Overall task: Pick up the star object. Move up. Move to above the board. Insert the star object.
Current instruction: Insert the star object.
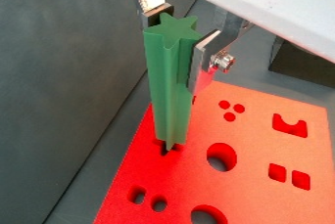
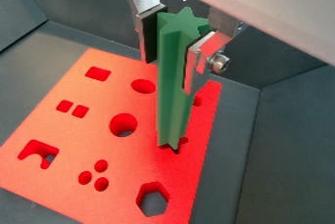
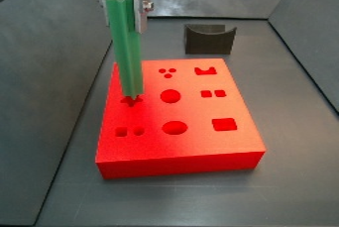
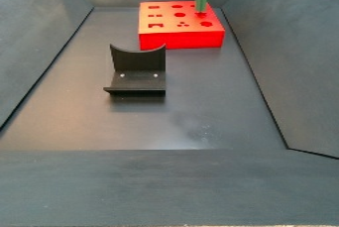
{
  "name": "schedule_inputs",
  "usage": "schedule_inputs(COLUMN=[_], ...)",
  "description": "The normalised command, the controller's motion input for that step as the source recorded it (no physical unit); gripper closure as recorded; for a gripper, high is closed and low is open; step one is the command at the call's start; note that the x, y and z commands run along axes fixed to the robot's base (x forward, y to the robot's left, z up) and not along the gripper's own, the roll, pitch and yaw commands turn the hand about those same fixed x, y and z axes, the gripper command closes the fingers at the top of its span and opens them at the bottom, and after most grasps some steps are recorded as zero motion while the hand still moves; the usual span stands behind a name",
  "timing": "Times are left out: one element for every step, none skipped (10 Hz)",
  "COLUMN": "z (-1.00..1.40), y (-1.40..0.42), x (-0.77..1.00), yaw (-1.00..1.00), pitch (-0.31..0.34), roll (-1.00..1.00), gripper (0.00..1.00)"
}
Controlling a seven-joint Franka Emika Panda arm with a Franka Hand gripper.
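The gripper [image 2: 174,34] is clamped on the top of the star object [image 2: 175,81], holding it upright over the board [image 3: 199,142]. The peg's bottom tip looks like it's just entering the star hole near the board's edge, so I'd say we're at the insert step. Next it needs a straight push down with the ridges lined up. Plenty of open floor around; the fixture [image 4: 135,69] sits well apart.

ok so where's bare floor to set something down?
Bare floor this side of the fixture and along both walls. Crowded at the far end: the board, with the star object standing in it, gripper shut on it.
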Motion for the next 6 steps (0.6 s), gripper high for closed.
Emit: schedule_inputs(z=[0.0,0.0,-0.05,-0.07,-0.09,-0.06], y=[-0.03,-0.02,0.0,0.0,0.0,0.0], x=[0.02,0.0,0.09,0.08,0.1,0.14], yaw=[0.05,0.03,0.03,0.07,0.21,0.23], pitch=[0.0,0.0,0.0,0.061,0.226,0.307], roll=[0.02,0.0,0.01,0.02,0.06,0.06], gripper=[1.0,1.0,1.0,1.0,1.0,1.0])
